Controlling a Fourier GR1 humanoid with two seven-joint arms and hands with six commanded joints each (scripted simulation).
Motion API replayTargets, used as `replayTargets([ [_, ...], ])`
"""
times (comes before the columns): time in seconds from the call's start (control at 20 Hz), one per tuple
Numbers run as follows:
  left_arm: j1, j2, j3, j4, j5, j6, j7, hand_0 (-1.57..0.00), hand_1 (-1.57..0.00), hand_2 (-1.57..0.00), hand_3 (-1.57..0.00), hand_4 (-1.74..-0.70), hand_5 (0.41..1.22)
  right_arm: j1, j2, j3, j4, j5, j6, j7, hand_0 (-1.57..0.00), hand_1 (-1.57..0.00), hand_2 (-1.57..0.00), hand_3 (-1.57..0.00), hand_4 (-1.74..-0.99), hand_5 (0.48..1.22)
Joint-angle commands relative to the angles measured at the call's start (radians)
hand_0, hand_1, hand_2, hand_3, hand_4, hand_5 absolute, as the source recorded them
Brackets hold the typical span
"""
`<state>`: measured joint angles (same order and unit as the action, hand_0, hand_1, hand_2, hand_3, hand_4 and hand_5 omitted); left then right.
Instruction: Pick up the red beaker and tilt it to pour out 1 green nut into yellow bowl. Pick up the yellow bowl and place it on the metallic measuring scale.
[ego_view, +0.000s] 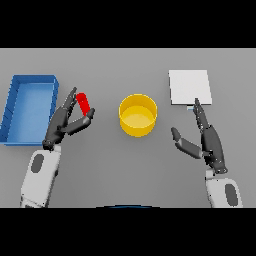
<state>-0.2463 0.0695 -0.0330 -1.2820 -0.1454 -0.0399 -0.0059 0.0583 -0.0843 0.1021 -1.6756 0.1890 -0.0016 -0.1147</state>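
Grey table (125, 165): L hand (65, 122) open around red beaker (83, 102), R hand (207, 140) fingers spread.

- A grey worktop (125, 165) seen from above.
- A yellow bowl (138, 115) stands near the middle.
- A blue tray (20, 95) lies at the far left.
- The left hand (65, 122) is just right of the tray, fingers and thumb open around a small red beaker (83, 102), which leans to the left.
- A flat white square scale (189, 87) lies at the upper right.
- The right hand (205, 137) is spread open below the scale, one fingertip reaching its near edge.
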Motion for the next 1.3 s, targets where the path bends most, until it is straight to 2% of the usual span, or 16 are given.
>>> replayTargets([
  [0.0,-0.029,-0.002,0.001,0.032,-0.009,0.007,-0.011,0.0,0.0,0.0,0.0,-1.2,0.651,0.008,0.001,-0.004,-0.012,-0.014,0.005,0.003,0.0,0.0,0.0,0.0,-1.222,0.627],
  [0.2,-0.113,-0.006,0.011,0.133,-0.043,0.04,-0.005,0.0,0.0,0.0,0.0,-1.2,0.663,-0.002,0.008,-0.01,-0.012,-0.024,0.001,0.029,0.0,0.0,0.0,0.0,-1.231,0.633],
  [0.4,-0.174,-0.027,0.023,0.219,-0.051,0.066,-0.037,0.0,0.0,0.0,0.0,-1.21,0.673,0.0,-0.001,-0.015,-0.009,-0.029,0.009,0.027,0.0,0.0,0.0,0.0,-1.24,0.639],
  [0.5,-0.185,-0.025,0.04,0.257,-0.044,0.07,-0.073,0.0,0.0,0.0,0.0,-1.23,0.687,0.021,0.002,-0.009,-0.012,-0.021,0.007,0.018,0.0,0.0,0.0,0.0,-1.242,0.642],
  [0.55,-0.211,-0.029,0.055,0.275,-0.03,0.069,-0.075,0.0,0.0,0.0,0.0,-1.25,0.695,0.006,-0.002,-0.019,-0.007,-0.03,0.007,0.034,0.0,0.0,0.0,0.0,-1.245,0.642],
  [0.65,-0.214,-0.043,0.08,0.309,-0.005,0.072,-0.146,0.0,0.0,0.0,0.0,-1.29,0.708,0.008,0.001,-0.014,-0.011,-0.023,0.003,0.027,0.0,0.0,0.0,0.0,-1.246,0.645],
  [0.75,-0.235,-0.061,0.101,0.363,0.013,0.075,-0.17,0.0,-0.01,-0.05,-0.04,-1.33,0.738,0.011,-0.004,-0.021,-0.007,-0.032,0.007,0.025,0.0,0.0,0.0,0.0,-1.244,0.644],
  [0.85,-0.258,-0.074,0.117,0.397,0.018,0.096,-0.201,-0.21,-0.23,-0.29,-0.25,-1.4,0.787,-0.003,0.006,-0.014,-0.003,-0.021,-0.002,0.037,0.0,0.0,0.0,0.0,-1.24,0.645],
  [0.9,-0.257,-0.078,0.121,0.4,0.014,0.117,-0.209,-0.38,-0.41,-0.46,-0.52,-1.41,0.874,-0.003,-0.002,-0.022,-0.003,-0.024,-0.002,0.03,0.0,0.0,0.0,0.0,-1.236,0.647],
  [0.95,-0.268,-0.08,0.122,0.412,-0.003,0.15,-0.193,-0.55,-0.59,-0.66,-0.73,-1.47,0.943,0.004,-0.006,-0.023,-0.001,-0.028,0.004,0.02,0.0,0.0,0.0,0.0,-1.237,0.648],
  [1.0,-0.272,-0.083,0.11,0.413,-0.026,0.171,-0.19,-0.76,-0.78,-0.84,-0.88,-1.52,0.999,0.005,-0.004,-0.021,-0.01,-0.035,0.009,0.029,0.0,0.0,0.0,0.0,-1.239,0.648],
  [1.1,-0.277,-0.081,0.087,0.418,-0.063,0.188,-0.207,-1.05,-1.07,-1.11,-1.06,-1.59,1.079,0.003,-0.002,-0.021,-0.018,-0.027,-0.002,0.044,0.0,0.0,0.0,0.0,-1.239,0.648],
  [1.15,-0.281,-0.08,0.083,0.417,-0.063,0.188,-0.196,-1.15,-1.17,-1.2,-1.11,-1.62,1.107,0.004,0.001,-0.018,-0.023,-0.024,-0.004,0.039,0.0,0.0,0.0,0.0,-1.241,0.65],
  [1.2,-0.281,-0.084,0.085,0.426,-0.057,0.186,-0.223,-1.24,-1.25,-1.27,-1.15,-1.64,1.13,0.01,0.005,-0.01,-0.022,-0.019,-0.003,0.036,0.0,0.0,0.0,0.0,-1.242,0.65],
  [1.25,-0.283,-0.085,0.079,0.416,-0.058,0.184,-0.2,-1.3,-1.31,-1.33,-1.24,-1.6,1.148,0.003,0.008,-0.016,-0.014,-0.033,0.003,0.038,0.0,0.0,0.0,0.0,-1.25,0.647],
])
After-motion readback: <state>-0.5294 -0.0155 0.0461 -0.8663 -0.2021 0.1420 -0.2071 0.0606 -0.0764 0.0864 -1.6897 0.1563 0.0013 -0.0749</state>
